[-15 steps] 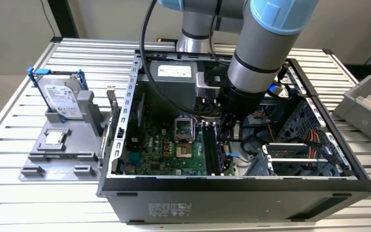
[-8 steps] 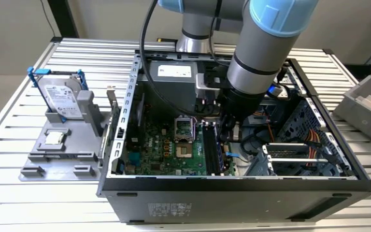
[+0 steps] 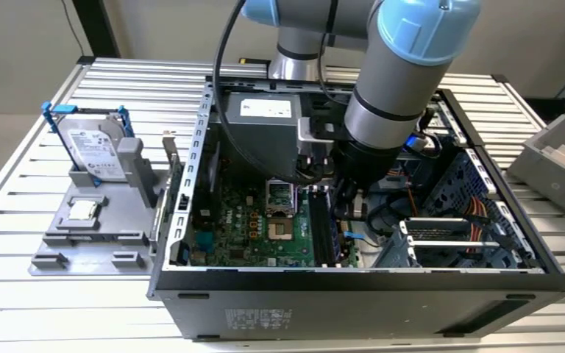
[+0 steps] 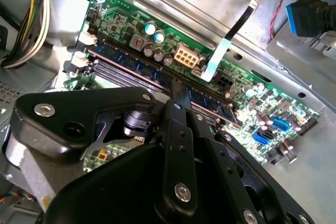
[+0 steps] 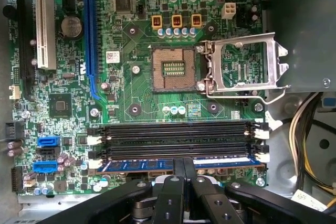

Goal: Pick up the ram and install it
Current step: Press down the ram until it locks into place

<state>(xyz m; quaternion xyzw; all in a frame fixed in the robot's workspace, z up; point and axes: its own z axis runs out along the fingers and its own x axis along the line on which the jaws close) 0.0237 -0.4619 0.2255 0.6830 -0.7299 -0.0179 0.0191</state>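
One ram is seated in the motherboard's outermost slot, gripped by the narrowed claw.

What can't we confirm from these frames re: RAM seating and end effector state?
- The ram: in the first wrist view its middle is covered by the end effector, so contact there is hidden.
- Full seating: the latch at the slot end is too small to judge.
- In the second wrist view the end effector body hides the ram's near side.
- Exterior view: the arm blocks only part of the slots, near the fingers.
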